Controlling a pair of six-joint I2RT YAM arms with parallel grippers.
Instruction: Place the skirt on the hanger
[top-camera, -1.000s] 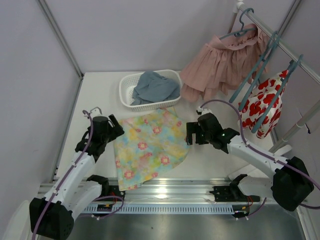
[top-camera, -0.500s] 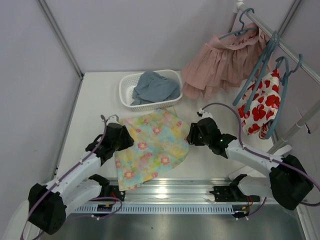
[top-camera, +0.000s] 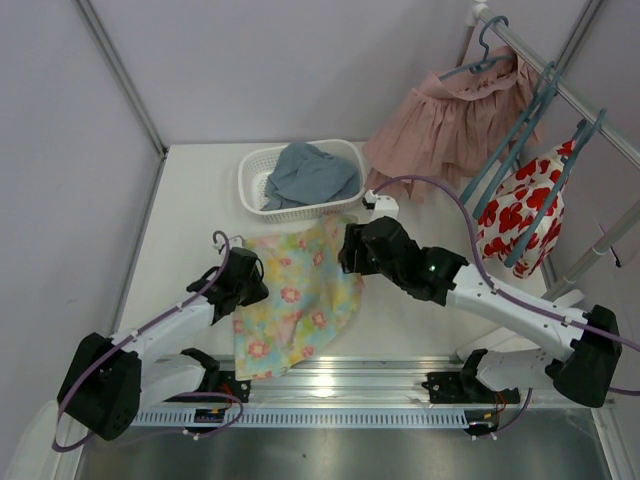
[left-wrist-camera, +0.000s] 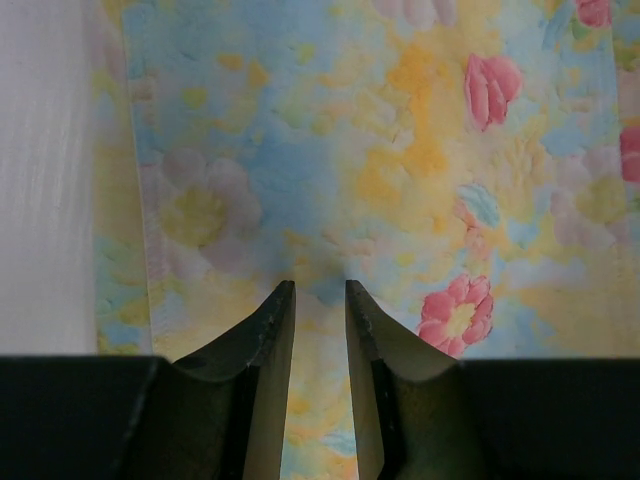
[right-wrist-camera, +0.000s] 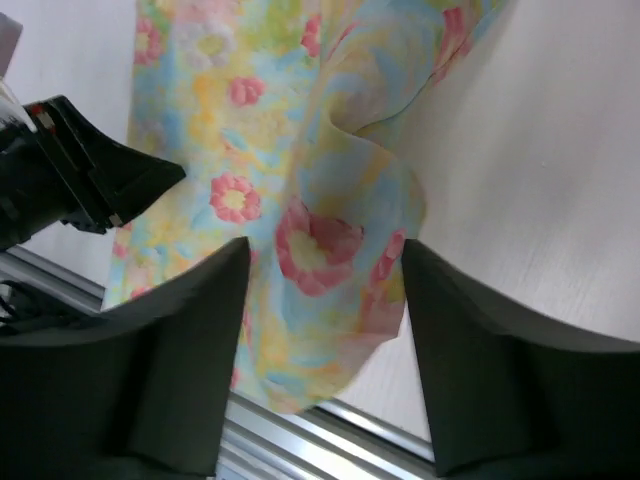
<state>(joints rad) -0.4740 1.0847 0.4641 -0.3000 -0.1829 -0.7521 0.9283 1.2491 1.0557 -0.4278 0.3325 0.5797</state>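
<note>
Early going: the skirt (top-camera: 295, 295) lies by the desk's near edge, not yet on the hanger (top-camera: 508, 150), which hangs on the rail at the far right corner. The left gripper (left-wrist-camera: 320, 285), almost closed, rests on flat cloth, pinching nothing. The right gripper (right-wrist-camera: 322, 248) gapes wide around the bunched right edge, gripping nothing.

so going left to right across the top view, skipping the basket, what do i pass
left gripper → pastel skirt → right gripper → pink pleated skirt → white garment with red hearts
</note>
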